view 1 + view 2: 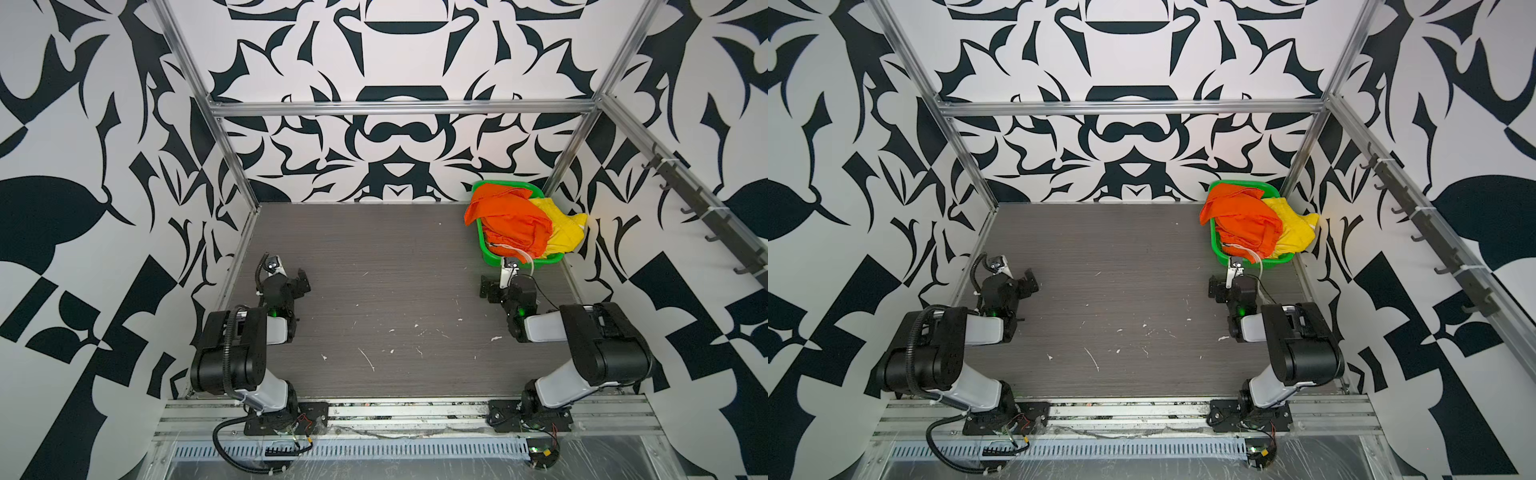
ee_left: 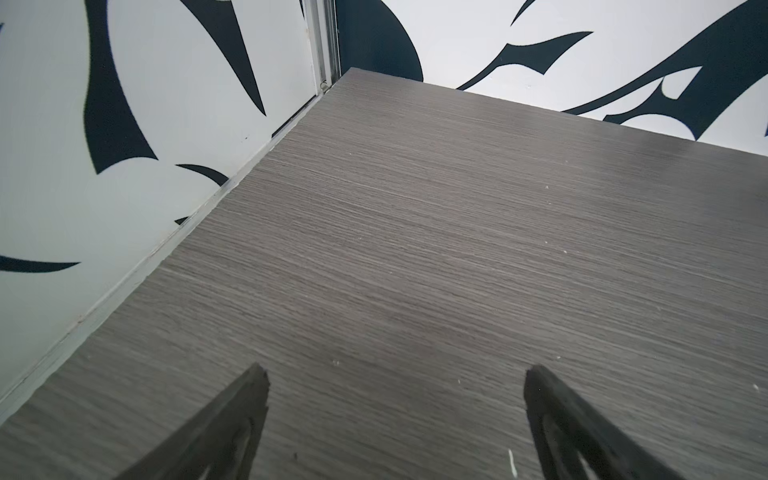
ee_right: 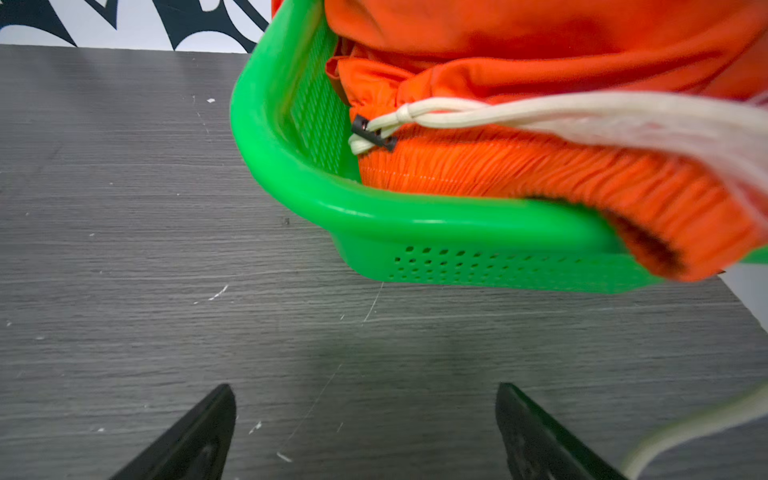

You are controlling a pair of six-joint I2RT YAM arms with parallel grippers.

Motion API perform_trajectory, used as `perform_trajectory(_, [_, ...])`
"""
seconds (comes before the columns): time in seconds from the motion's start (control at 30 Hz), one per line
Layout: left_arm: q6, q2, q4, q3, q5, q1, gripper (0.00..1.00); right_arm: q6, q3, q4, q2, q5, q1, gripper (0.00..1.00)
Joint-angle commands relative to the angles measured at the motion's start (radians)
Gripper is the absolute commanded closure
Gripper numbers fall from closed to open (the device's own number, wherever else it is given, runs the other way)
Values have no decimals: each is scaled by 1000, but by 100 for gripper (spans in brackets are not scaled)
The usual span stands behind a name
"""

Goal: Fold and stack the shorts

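My left gripper (image 2: 397, 374) was spread wide over the gray table (image 1: 374, 270), on the left side. Only bare table showed between its fingers. The black and white wall (image 2: 124, 124) was close beside it on the left. It was well apart from the clothes.

My right gripper (image 3: 365, 390) was spread wide too, on the right side, with only table between its fingers. It pointed at the near left corner of the green basket (image 3: 415, 216) and was near it but not touching.

In both top views the basket sat in the far right corner of the table. The orange shorts (image 1: 511, 220) lay bunched on top and spilled over the left rim. The yellow shorts (image 1: 561, 224) were on the right, partly under the orange ones, and hung over the right rim.

The near wall of the basket, full of small holes, stood between my right gripper and the orange shorts. The puffy orange waist flopped over that near rim. A white string (image 3: 498, 112) with a small black clip ran across the waist and hung down toward my right arm. It looked blurry up close, so I could not tell which shorts it belonged to.

Little white marks (image 1: 365, 357) dotted the table between my two arms.
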Motion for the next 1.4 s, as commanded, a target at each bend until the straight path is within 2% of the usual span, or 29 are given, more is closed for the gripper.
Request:
perform_trajectory(0.0, [0, -4, 4, 19, -4, -4, 1, 8, 19, 29, -14, 18, 3, 0])
perform_trajectory(0.73, [7, -1, 5, 20, 3, -3, 0, 0, 21, 23, -15, 13, 4, 0])
perform_trajectory(0.83, [11, -14, 40, 5, 9, -4, 6, -5, 12, 39, -26, 3, 3, 0])
perform_trajectory(0.9, [12, -87, -26, 15, 14, -13, 9, -6, 4, 31, -64, -13, 3, 0])
perform_trajectory(1.0, [-15, -276, -388, 105, 40, -26, 11, 12, 21, -160, -219, -18, 4, 0])
perform_trajectory(1.07, [-71, -403, -585, 162, 70, -40, 14, 73, 64, -392, -361, -15, 3, 0])
perform_trajectory(1.17, [-150, -531, -813, 225, 78, -85, 14, 147, 132, -701, -533, -80, 6, 0])
perform_trajectory(1.27, [-203, -605, -954, 267, 149, -128, 18, 223, 202, -938, -658, -130, 5, 0])
perform_trajectory(1.37, [-284, -618, -1029, 297, 191, -146, 18, 233, 315, -1119, -687, -117, 5, 0])
